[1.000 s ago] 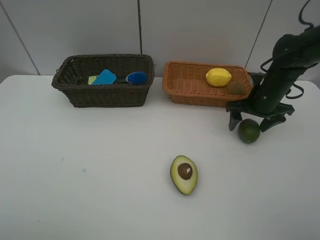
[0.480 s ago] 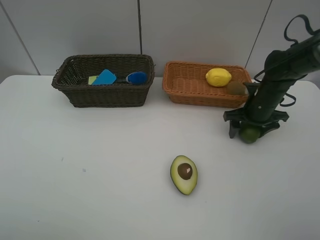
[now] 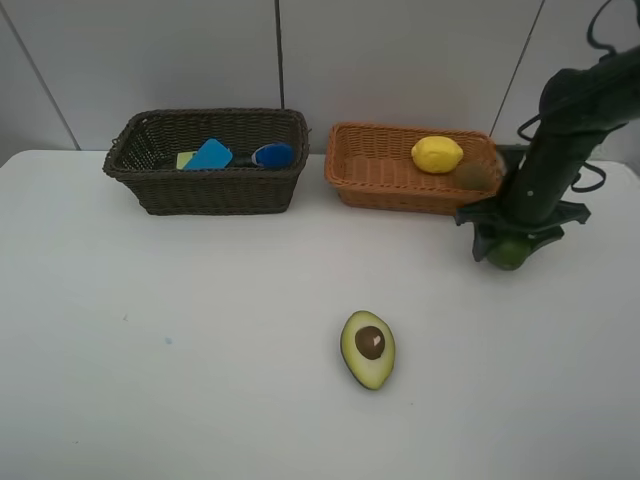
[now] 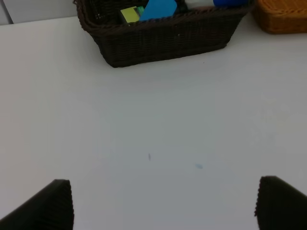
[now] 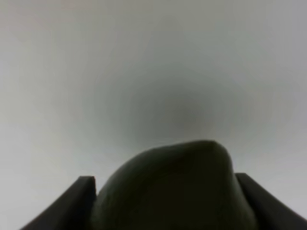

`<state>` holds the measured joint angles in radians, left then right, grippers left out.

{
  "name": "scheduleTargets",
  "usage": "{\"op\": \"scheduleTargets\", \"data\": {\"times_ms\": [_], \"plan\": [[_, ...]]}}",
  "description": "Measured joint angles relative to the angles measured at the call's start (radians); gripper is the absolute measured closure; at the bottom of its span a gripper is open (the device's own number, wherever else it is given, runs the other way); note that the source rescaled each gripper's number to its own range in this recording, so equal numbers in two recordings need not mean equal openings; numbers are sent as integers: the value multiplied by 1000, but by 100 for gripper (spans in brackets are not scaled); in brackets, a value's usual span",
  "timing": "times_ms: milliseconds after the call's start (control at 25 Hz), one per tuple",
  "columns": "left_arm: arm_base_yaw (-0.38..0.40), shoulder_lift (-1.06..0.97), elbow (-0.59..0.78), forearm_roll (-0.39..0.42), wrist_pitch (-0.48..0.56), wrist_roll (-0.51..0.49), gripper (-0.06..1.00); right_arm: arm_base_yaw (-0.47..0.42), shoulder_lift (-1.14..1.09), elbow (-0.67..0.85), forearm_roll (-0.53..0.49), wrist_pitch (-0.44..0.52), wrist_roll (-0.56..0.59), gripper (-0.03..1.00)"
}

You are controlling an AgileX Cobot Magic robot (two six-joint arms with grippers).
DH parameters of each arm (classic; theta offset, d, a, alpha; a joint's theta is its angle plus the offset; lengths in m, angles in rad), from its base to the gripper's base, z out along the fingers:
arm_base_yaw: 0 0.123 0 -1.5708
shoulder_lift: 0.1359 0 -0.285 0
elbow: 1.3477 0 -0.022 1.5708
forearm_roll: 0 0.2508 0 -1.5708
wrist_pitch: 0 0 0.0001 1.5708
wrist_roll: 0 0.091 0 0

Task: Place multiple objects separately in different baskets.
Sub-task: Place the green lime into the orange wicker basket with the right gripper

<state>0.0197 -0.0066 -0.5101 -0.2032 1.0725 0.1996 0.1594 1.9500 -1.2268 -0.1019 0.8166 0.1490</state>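
My right gripper point(image 3: 509, 243) is shut on the dark green lime point(image 3: 508, 253), just in front of the right end of the orange-tan basket point(image 3: 400, 196). The right wrist view shows the lime point(image 5: 172, 191) filling the space between the fingers point(image 5: 76, 203). The lemon point(image 3: 437, 154) and the kiwi point(image 3: 475, 175) lie in that basket. The dark brown basket point(image 3: 205, 192) holds a blue-capped bottle point(image 3: 273, 154) and other items with blue and yellow-green parts. The halved avocado point(image 3: 368, 348) lies cut side up on the table. My left gripper point(image 4: 163, 199) is open and empty over bare table.
The white table point(image 3: 200, 340) runs wide to the left and front of the avocado. A grey panelled wall stands right behind both baskets. The left wrist view shows the dark basket point(image 4: 163, 40) and a corner of the orange-tan basket point(image 4: 283, 19) ahead.
My right gripper came down around the lime, shut on it, and shifted it slightly right and back toward the orange-tan basket. Nothing else moved.
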Motion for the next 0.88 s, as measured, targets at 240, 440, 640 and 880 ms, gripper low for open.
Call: {"op": "scheduleTargets", "data": {"times_ms": [240, 440, 640, 880], "plan": [[0, 0, 0, 0, 0, 0, -6, 6, -40, -216, 76, -6, -8, 53], [0, 0, 0, 0, 0, 0, -6, 69, 3, -258, 157, -153, -46, 53], [0, 0, 0, 0, 0, 0, -6, 132, 76, -258, 174, -289, -69, 53], [0, 0, 0, 0, 0, 0, -6, 139, 139, -258, 163, -339, -71, 9]]}}
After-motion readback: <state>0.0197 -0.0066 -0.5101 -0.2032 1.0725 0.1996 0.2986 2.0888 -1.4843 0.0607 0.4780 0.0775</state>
